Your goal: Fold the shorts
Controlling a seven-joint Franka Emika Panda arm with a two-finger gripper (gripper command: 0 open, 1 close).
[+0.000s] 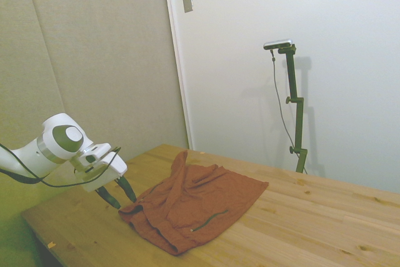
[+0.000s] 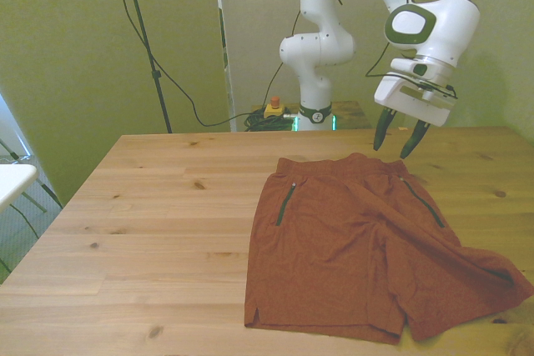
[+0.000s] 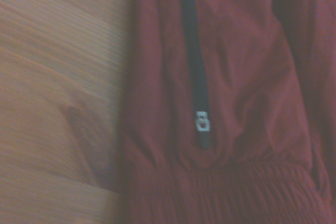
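The shorts [image 2: 359, 248] lie flat and unfolded on the wooden table [image 2: 158, 231], toward the front view's right, waistband at the far side and leg hems toward the near edge. Fabric is rust-red, soft and thin, with shallow wrinkles across both legs; the leg on the front view's right splays out wider and rumples near the table's corner. The waistband is gathered elastic — fine ribbed puckers show in the wrist view, where the shorts [image 3: 236, 103] fill most of the frame. Two dark, narrow pocket zippers [image 2: 286, 204] run slantwise down from the waistband, one on each side; in the wrist view one zipper [image 3: 193, 61] reads as a straight black strip ending in a small silvery metal pull [image 3: 202, 121]. From the side the shorts [image 1: 194, 207] look bunched, with one corner ridged up toward the wall. The gripper [image 2: 400, 141] hangs tilted just above the waistband's end on the front view's right, not touching cloth; its two dark, tapered fingers [image 2: 382, 132] are spread apart with nothing between them. In the side view the gripper [image 1: 122, 195] sits low beside the garment's edge. Table top is pale planked pine with visible knots and grain — matte, unvarnished look.
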